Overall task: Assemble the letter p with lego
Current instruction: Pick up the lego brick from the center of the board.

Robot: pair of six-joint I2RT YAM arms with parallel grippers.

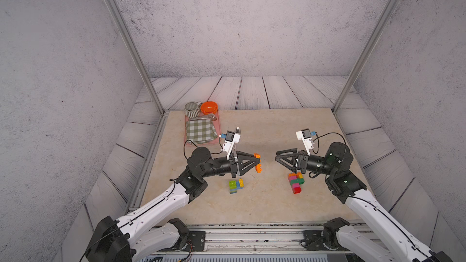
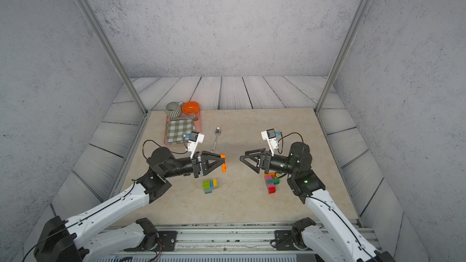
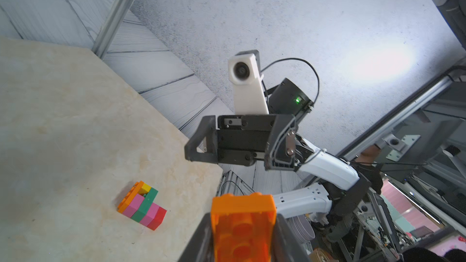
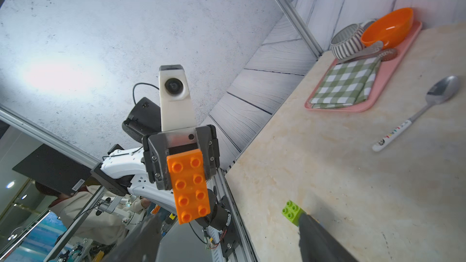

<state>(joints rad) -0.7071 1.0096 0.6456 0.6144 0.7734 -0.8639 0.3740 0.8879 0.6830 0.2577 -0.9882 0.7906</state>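
Incomplete: left fingers (image 1: pixel 245 163) clamp orange brick (image 4: pixel 189 187) aloft; right fingers (image 1: pixel 286 153), facing it, are released. Lime stack (image 1: pixel 236 185) and pink stack (image 1: pixel 295 182) below it, seemingly unjoined.

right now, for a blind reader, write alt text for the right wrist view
The left gripper is shut on one end of an oblong orange plastic lego brick, its eight studs facing the camera. On the beige marbled tabletop lie a lime lego brick, a metal spoon and a pink plastic tray.
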